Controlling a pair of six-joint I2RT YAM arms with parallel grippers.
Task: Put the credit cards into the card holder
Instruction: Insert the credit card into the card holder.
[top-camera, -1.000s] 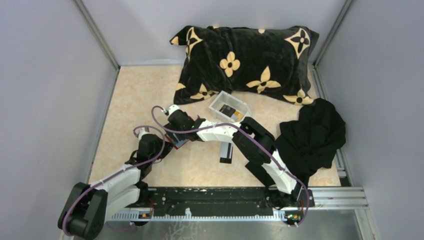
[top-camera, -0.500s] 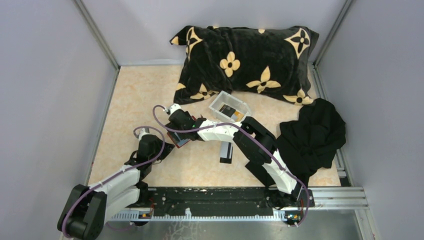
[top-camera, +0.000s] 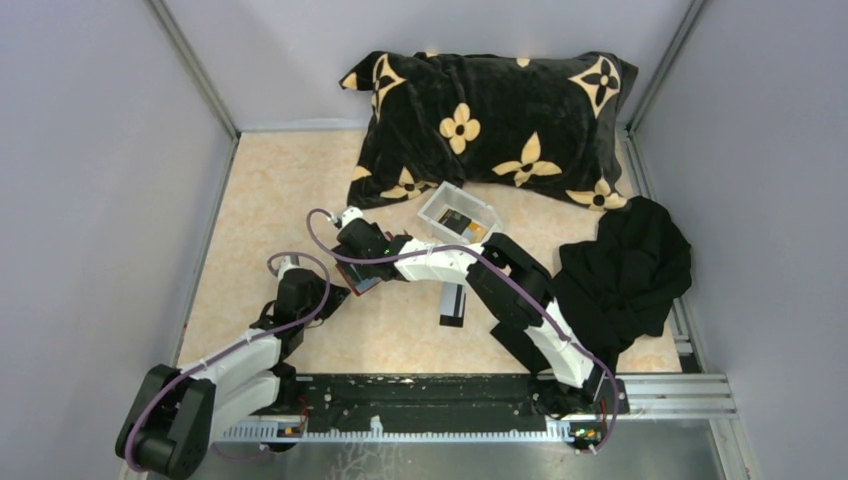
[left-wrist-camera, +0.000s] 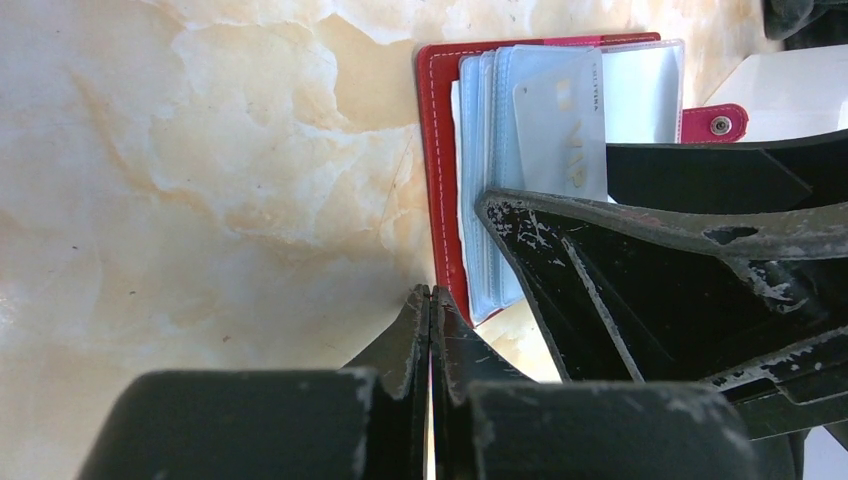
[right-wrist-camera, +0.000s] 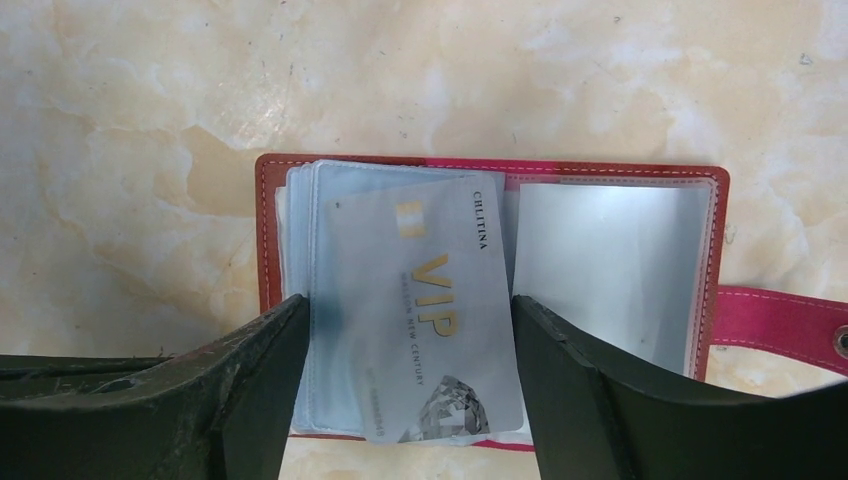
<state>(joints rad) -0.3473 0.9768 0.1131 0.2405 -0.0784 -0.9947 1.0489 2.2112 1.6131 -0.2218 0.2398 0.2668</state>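
The red card holder (right-wrist-camera: 610, 260) lies open on the marble surface, its clear pockets up. A silver VIP credit card (right-wrist-camera: 430, 300) rests on the pockets, slightly askew. My right gripper (right-wrist-camera: 408, 310) is open and straddles this card; its right finger is at the card's edge and there is a gap on the left. My left gripper (left-wrist-camera: 430, 292) is shut, with its tips at the holder's red border (left-wrist-camera: 440, 150). In the top view, a silver-grey credit card with a black band (top-camera: 452, 305) lies on the surface under the right arm.
A small white tray (top-camera: 436, 206) with more cards stands behind the arms. A black pillow with tan flowers (top-camera: 490, 130) fills the back. A black cloth (top-camera: 625, 270) lies at the right. Grey walls close in the sides.
The right wrist has shifted very slightly over the card holder. The left arm has not moved.
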